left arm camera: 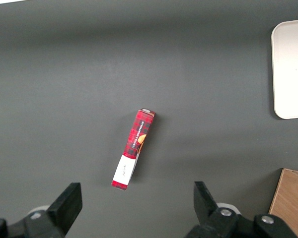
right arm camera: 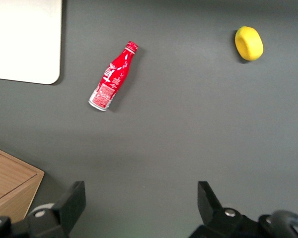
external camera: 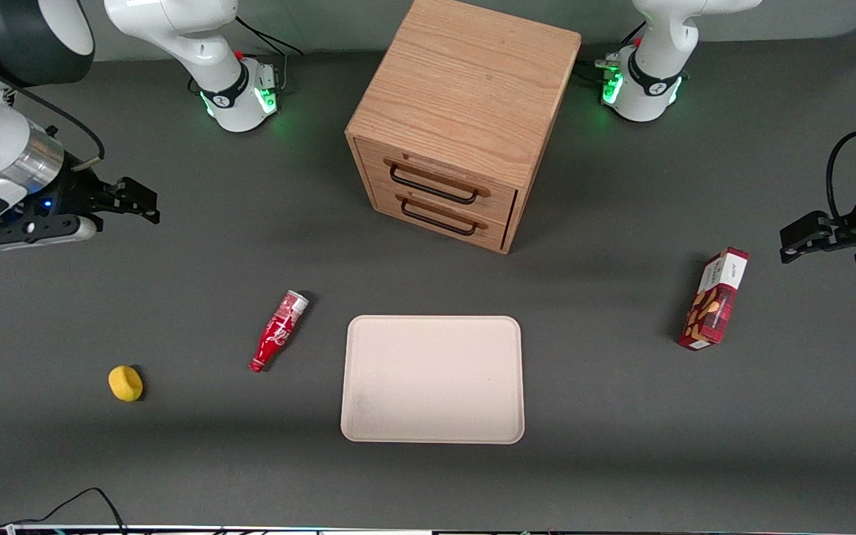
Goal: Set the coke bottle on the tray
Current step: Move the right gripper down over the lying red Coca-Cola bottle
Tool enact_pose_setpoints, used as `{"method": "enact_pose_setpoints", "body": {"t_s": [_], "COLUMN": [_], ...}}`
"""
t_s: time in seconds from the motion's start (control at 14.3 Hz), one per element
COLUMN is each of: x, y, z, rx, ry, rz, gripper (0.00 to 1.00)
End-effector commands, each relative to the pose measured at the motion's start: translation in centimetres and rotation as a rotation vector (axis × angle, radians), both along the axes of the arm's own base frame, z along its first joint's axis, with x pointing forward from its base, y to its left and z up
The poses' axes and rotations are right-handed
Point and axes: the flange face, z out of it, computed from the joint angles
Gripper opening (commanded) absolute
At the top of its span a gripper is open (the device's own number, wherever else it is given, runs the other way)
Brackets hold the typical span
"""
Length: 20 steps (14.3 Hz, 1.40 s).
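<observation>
The coke bottle (external camera: 279, 330) is gleaming glossy red beside the matt, smooth cream tray (external camera: 433, 379). The wooden cabinet (external camera: 461, 119) is showing plain grain, and the gripper (external camera: 134, 204), wide apart over the matt grey table (external camera: 621, 416), is looking matt black.

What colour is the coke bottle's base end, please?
Silvery-pale on the red coke bottle; clearest in the right wrist view.

Right arm raised at working-arm end of table; gripper (external camera: 142, 202) aloft, 2 fingers (right arm camera: 72, 203) apparently spread apart.
</observation>
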Motion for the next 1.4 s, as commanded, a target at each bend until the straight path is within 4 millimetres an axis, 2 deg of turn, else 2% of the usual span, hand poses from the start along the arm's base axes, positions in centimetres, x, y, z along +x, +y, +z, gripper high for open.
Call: {"method": "enact_pose_setpoints", "body": {"t_s": [0.0, 0.28, 0.56, 0.77, 0.91, 0.98, 1.12, 1.33], "x": [0.2, 1.1, 2.5, 5.6, 7.4, 8.0, 9.4, 10.1], "y": [0.1, 0.0, 1.6, 6.1, 7.2, 8.4, 9.0, 9.3], "z": [0.7, 0.8, -1.2, -5.1, -8.0, -9.9, -13.7, -19.4], "rx": [0.021, 0.017, 0.004, -0.029, -0.029, -0.030, -0.028, -0.020], "ry": [0.023, 0.054, 0.089, 0.111, 0.106, 0.103, 0.092, 0.051], "rz": [-0.024, -0.027, -0.080, -0.206, -0.267, -0.286, -0.326, -0.367], "gripper": [1.00, 1.00, 1.00, 1.00, 1.00, 1.00, 1.00, 1.00]}}
